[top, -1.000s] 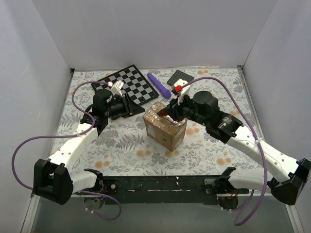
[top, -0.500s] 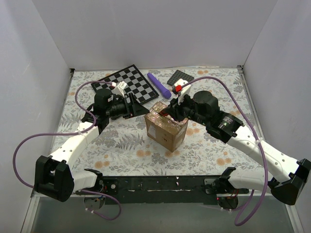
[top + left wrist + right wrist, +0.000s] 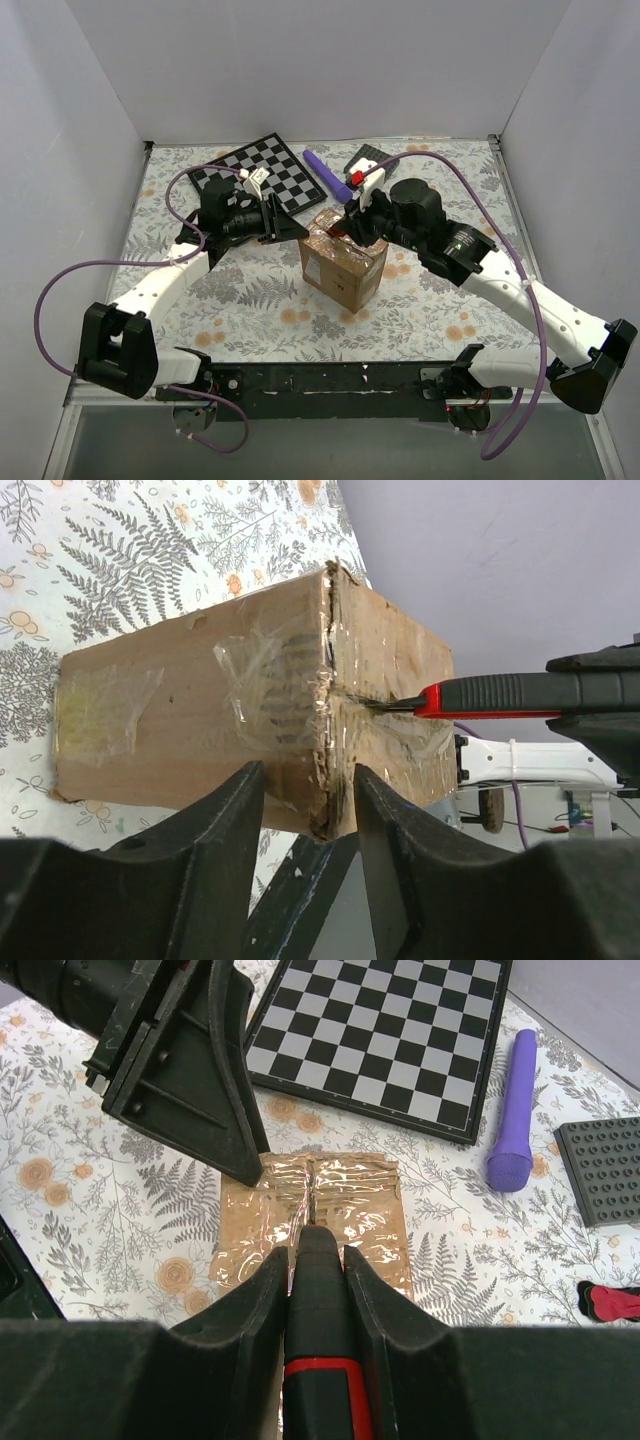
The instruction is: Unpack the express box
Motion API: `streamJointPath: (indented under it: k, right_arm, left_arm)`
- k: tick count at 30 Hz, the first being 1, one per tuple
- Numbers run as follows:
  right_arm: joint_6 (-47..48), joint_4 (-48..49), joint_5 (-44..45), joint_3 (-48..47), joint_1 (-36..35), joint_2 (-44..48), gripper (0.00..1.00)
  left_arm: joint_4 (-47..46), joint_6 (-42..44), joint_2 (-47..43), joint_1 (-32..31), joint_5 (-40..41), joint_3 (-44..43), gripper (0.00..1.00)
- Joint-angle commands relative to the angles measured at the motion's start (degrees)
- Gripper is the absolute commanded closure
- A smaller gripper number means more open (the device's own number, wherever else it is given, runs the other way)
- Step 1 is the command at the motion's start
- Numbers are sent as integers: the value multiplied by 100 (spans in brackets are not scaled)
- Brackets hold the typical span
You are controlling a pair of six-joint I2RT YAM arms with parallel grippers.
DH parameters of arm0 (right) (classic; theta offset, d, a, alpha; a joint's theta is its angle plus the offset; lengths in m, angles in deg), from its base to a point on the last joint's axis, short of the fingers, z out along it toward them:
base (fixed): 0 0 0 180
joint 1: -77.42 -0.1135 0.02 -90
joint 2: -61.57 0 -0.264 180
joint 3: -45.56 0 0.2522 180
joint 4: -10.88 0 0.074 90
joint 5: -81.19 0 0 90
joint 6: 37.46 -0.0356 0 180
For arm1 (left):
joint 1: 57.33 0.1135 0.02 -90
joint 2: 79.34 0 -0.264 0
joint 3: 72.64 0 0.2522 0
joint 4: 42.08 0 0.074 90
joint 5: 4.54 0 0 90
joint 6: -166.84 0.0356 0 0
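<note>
Express box, cutter in right jaws, seemingly touching

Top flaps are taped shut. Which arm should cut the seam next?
Right. The right hand grips the cutter, blade on the express box's taped seam. The left hand sits open at the box's edge, holding no tool.

This looks like a robotics lab test cell. Plain white panel walls box in a table under a fern-and-flower printed cloth. Two white-and-black robot arms, left and right, sit bolted to a black metal rail, trailing purple cables. Stray props lie about: a black-and-white chessboard and a dark grey studded plate.
</note>
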Motion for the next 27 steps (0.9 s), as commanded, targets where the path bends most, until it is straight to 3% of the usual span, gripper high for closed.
streamJointPath:
  k: [1, 3, 7, 8, 13, 18, 27]
  right_arm:
    - [96, -224, -62, -310, -14, -41, 99]
    - [122, -250, -44, -328, -14, -49, 99]
    - [166, -321, -27, -389, -23, -76, 99]
    - [166, -329, -27, -398, -23, -102, 99]
    - [175, -400, 17, -530, -23, -190, 99]
    - [-53, -487, 149, -785, -23, -269, 99]
    - [-431, -892, 272, -1180, -58, -471, 99]
  left_arm:
    - [-92, 4, 40, -2, -233, -197, 64]
    - [-101, 13, 49, -2, -224, -206, 67]
    - [-118, 4, 58, -2, -224, -215, 98]
    - [-127, -4, 66, -11, -224, -223, 100]
    - [-162, -110, -74, -11, -31, -153, 100]
    - [-48, -171, -522, -20, 908, -30, 100]
    - [400, -365, -856, -11, 1780, 14, 100]
